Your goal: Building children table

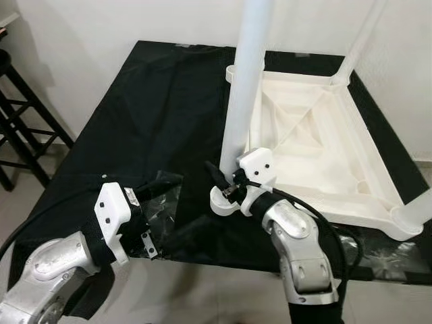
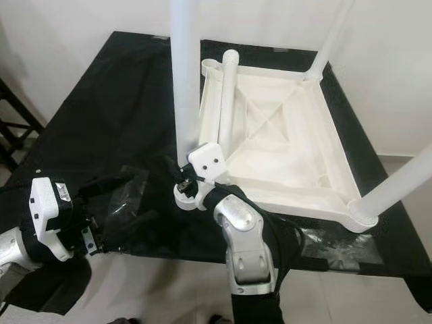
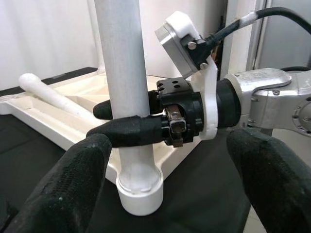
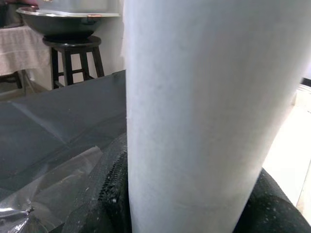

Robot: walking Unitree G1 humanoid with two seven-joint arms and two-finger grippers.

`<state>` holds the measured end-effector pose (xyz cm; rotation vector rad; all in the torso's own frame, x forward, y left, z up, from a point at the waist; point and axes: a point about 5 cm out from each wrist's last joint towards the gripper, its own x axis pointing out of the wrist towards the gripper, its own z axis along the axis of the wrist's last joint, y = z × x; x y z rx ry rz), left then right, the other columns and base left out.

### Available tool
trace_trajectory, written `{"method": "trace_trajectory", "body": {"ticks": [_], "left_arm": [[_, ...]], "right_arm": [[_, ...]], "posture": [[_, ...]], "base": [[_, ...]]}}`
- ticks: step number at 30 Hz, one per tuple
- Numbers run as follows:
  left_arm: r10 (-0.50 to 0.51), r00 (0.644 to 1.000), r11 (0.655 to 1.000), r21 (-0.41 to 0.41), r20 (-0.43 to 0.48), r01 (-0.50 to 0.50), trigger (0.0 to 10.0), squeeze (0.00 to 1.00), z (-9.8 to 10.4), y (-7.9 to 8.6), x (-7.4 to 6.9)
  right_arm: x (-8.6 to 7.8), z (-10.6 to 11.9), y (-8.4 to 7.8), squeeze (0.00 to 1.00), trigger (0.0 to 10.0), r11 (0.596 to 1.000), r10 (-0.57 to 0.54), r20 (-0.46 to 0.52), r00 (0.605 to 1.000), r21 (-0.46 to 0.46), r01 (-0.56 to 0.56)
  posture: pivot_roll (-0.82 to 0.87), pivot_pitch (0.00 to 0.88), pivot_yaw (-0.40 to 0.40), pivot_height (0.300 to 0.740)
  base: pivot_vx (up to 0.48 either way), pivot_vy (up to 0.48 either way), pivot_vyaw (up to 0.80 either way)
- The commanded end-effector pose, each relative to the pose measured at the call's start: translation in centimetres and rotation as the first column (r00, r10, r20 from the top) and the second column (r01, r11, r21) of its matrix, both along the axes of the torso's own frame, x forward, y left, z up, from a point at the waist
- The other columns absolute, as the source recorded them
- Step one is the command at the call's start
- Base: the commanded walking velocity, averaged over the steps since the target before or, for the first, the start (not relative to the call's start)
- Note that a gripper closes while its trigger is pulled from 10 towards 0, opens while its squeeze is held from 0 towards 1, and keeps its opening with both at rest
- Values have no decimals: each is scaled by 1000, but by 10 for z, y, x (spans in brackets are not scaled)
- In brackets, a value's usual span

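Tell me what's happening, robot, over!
Right gripper shut on upright white table leg at its corner socket. Left gripper open, hovering beside it. Loose leg lying inside upturned tabletop.

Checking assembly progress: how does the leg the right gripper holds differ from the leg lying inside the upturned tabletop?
The held leg stands upright in a corner socket; the loose leg lies slanted inside the tabletop, fitted to nothing. The right gripper is clamped around the held leg just above the socket; nothing touches the loose leg. Both are plain white round tubes.
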<state>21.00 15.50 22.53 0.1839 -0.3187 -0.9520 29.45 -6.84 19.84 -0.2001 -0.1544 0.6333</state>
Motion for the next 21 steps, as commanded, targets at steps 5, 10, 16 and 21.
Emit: {"method": "trace_trajectory", "body": {"ticks": [5, 10, 16, 21], "left_arm": [[-16, 1000, 1000, 20, -8, 16, 10000, 0, -2, 0, -2], [-10, 1000, 1000, 24, -1, 11, 10000, 0, -1, 1, 1], [117, 993, 993, 21, -13, -116, 10000, 0, -8, 7, 9], [369, 927, 929, -4, -61, -370, 10000, 0, -17, 32, 25]], "right_arm": [[6, -32, -6, 792, 10000, 990, -57, -145, 988, -139, 36], [5, -18, 0, 1000, 10000, 998, -41, -123, 992, -46, 35], [-2, -19, -11, 1000, 10000, 1000, 26, -67, 997, 3, -26], [-17, -38, -24, 1000, 10000, 998, -56, -78, 995, -16, 55]], "posture": [[85, 236, -93, 740], [84, 232, -91, 740], [75, 226, -92, 740], [71, 227, -85, 740]], "base": [[0, 0, 0], [0, 0, 0], [0, 0, 0], [0, 0, 0]]}}
